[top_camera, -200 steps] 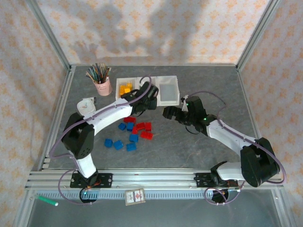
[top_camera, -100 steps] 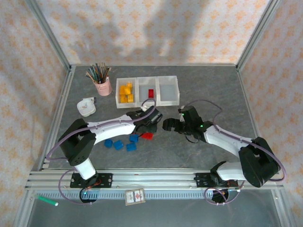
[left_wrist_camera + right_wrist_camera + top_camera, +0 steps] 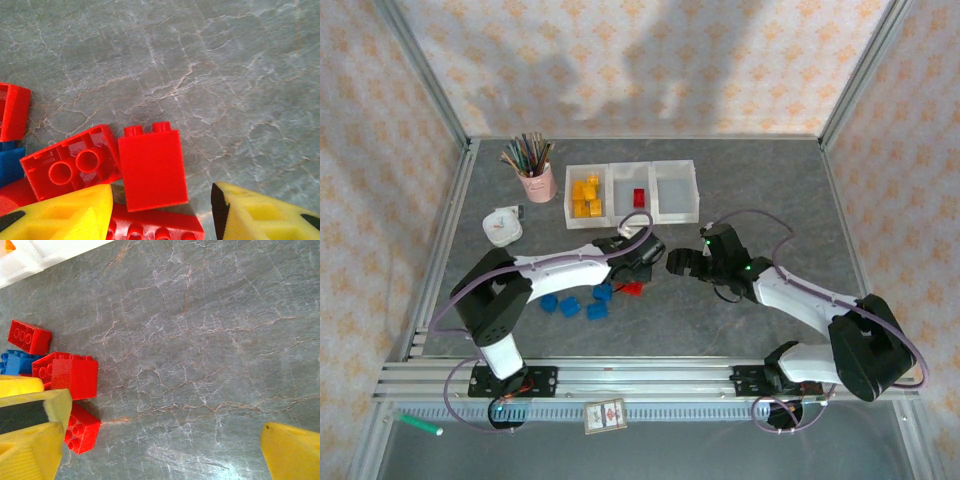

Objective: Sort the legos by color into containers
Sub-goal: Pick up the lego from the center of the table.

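Red legos [image 3: 625, 287] lie heaped mid-table, with blue legos [image 3: 570, 304] just to their left. Left gripper [image 3: 161, 197] hangs low over the heap, jaws partly apart, and one red brick [image 3: 152, 170] lies between them on the grey table [image 3: 225, 75], not clamped. Right gripper [image 3: 162, 435], just right of the heap, stands wide and holds nothing. Farther back, the containers [image 3: 610, 190] hold yellow legos [image 3: 585, 195] in the left bin and one red lego [image 3: 639, 197] in the middle.

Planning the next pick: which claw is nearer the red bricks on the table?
Left. The left claw is right above the red bricks, one lying between its fingers in its wrist view. The right claw is off to their right, over bare table.
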Tool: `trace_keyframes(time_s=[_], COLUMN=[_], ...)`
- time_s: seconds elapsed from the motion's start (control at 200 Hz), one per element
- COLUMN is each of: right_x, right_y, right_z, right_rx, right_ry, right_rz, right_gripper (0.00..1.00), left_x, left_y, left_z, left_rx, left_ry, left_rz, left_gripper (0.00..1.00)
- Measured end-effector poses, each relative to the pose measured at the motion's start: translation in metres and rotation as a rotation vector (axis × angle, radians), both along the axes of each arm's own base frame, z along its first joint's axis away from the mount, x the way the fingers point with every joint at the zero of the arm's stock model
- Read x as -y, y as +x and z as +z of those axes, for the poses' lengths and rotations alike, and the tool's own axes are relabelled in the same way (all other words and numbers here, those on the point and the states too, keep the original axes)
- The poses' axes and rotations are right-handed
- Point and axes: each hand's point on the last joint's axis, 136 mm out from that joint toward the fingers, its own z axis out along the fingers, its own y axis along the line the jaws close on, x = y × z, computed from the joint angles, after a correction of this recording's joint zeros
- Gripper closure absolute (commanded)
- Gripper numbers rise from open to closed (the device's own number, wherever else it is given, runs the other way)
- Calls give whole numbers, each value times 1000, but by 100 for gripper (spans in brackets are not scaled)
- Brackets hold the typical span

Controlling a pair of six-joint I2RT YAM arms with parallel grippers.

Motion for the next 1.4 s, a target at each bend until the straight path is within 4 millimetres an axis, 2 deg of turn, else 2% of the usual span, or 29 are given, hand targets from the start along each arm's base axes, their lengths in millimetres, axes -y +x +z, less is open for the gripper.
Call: trace_keyframes(time_s=[0.13, 0.31, 0.43, 0.686, 0.876, 1.096, 1.256, 1.401], right_x=[1, 2, 5, 9, 13, 15, 15, 14], right_y=[1, 2, 2, 4, 4, 5, 5, 6], right_z=[0, 1, 1, -2, -4, 2, 3, 6], right_rx=[4, 9, 8, 3, -4, 14, 16, 18], right_ry=[-5, -5, -6, -8, -12, -1, -1, 2], right_rz=[-5, -10, -17, -31, -41, -46, -46, -43], right_gripper=[0, 0, 0, 0, 0, 0, 0, 0], left_x=[0, 10, 17, 22, 27, 28, 27, 24], left_y=[1, 9, 11, 14, 18, 20, 22, 28], left_z=[-11, -7, -7, -20, -25, -27, -16, 14], left_rx=[-17, -1, 7, -12, -13, -10, 16, 89], left_ry=[19, 0, -9, 14, 18, 21, 12, -10], left_rz=[3, -1, -7, -12, -12, -18, -18, -11], left_gripper=[48, 52, 52, 52, 59, 67, 69, 69])
